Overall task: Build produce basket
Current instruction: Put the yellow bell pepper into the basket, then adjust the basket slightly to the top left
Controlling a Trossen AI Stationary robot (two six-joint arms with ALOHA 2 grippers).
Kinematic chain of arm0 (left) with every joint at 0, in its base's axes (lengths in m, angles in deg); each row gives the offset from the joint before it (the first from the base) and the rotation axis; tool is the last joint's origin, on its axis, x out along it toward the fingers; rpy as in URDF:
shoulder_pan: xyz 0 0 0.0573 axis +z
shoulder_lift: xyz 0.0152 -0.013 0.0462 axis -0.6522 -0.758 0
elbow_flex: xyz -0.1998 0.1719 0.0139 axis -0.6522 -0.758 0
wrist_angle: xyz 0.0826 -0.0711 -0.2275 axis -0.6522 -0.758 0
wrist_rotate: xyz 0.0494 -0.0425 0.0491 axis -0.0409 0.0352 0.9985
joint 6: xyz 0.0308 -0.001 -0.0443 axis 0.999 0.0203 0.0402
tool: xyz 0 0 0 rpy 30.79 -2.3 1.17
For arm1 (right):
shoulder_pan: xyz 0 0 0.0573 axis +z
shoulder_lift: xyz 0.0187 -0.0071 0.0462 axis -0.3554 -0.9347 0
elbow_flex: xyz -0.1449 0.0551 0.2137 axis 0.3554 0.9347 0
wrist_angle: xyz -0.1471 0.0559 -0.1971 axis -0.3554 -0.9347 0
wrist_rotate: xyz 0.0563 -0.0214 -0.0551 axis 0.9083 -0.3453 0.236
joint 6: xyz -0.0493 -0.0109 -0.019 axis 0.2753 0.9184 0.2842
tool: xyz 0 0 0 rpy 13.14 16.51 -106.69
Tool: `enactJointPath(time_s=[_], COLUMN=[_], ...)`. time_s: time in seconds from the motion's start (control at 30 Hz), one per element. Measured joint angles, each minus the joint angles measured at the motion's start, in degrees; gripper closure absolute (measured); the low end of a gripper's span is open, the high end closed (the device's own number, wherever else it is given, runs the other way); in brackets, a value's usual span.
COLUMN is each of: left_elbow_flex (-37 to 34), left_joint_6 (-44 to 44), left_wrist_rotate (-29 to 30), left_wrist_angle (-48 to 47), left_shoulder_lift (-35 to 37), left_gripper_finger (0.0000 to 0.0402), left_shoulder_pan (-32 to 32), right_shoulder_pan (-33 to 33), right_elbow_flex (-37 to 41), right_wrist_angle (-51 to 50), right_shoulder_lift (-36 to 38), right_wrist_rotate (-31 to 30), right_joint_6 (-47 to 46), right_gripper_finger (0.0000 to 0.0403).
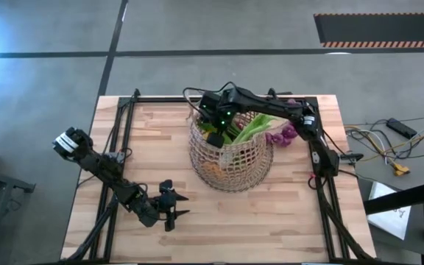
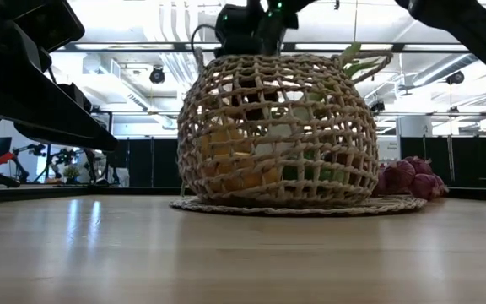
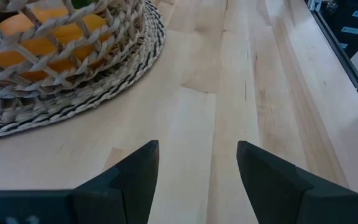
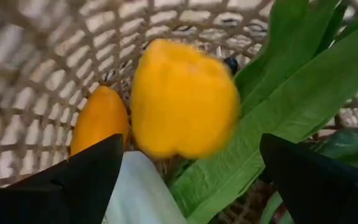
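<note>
The tan wicker basket [image 1: 230, 158] stands on a flat woven disc [image 2: 298, 205] at the table's middle. My right gripper [image 4: 191, 140] hangs open over the basket's mouth, pointing steeply down. Beyond its fingers and apart from both is a yellow pepper [image 4: 185, 99], its outline blurred. Inside the basket lie an orange pepper [image 4: 101, 121], a pale leek [image 4: 142, 193] and long green leaves [image 4: 291, 106]. Purple onions [image 1: 282, 135] lie on the disc's right edge, against the basket. My left gripper [image 3: 197, 149] waits open over bare wood near the front left.
Black rails [image 1: 124, 132] run along the table's left, far and right sides. Bare wood [image 3: 229, 81] lies between my left gripper and the disc. Cables [image 1: 377, 140] lie off the table's right side.
</note>
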Motion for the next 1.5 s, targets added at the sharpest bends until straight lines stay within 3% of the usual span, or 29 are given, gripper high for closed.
enactJointPath(time_s=[0.2,0.5,0.8,0.93,1.1,1.27,1.5], left_elbow_flex=[0.0,0.0,0.0,0.0,0.0,0.0,0.0], left_joint_6=[0.0,0.0,0.0,0.0,0.5,1.9,3.0], left_wrist_rotate=[0.0,0.0,0.0,0.1,0.2,0.3,0.3], left_wrist_angle=[0.0,0.0,0.0,0.0,0.0,0.0,0.0], left_shoulder_lift=[0.0,0.0,0.0,0.0,0.0,0.0,0.0], left_gripper_finger=[0.0201,0.0201,0.0201,0.0201,0.0201,0.0201,0.0201], left_shoulder_pan=[0.0,0.0,0.0,0.0,0.0,0.0,0.0], right_shoulder_pan=[2.1,12.8,28.3,35.2,40.2,39.1,32.5], right_elbow_flex=[-2.0,-2.0,1.6,10.1,26.1,45.0,68.5], right_wrist_angle=[-0.8,-5.5,-17.0,-17.1,-17.2,-13.4,11.3], right_shoulder_lift=[5.2,17.4,24.7,25.5,25.7,29.4,37.9], right_wrist_rotate=[-1.1,-18.4,-19.5,-19.5,-20.4,-26.1,-37.0], right_joint_6=[0.2,-5.9,-23.3,-30.0,-34.6,-39.8,-44.0], right_gripper_finger=[0.0031,0.0030,0.0035,0.0060,0.0120,0.0205,0.0320])
